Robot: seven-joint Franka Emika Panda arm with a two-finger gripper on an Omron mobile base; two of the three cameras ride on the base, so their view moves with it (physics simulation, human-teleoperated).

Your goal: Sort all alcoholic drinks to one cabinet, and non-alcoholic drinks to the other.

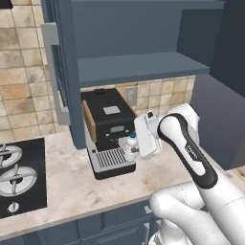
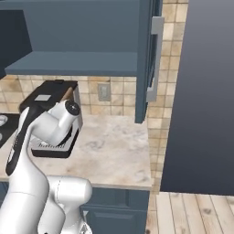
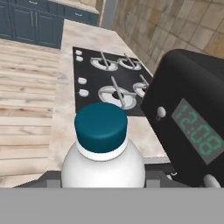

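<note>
Water bottle [image 3: 103, 153] is held between the jaws of the gripper [image 1: 130, 147], its long axis running along the fingers, cap up, beside the coffee machine [image 1: 107, 131].

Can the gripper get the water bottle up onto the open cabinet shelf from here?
Probably yes. The gripper appears shut on the water bottle beside the coffee machine. The cabinet shelf stands open above, but the coffee machine sits close alongside, so lift clear first.

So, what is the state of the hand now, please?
Hand: closed on the water bottle, held by its body.
</note>
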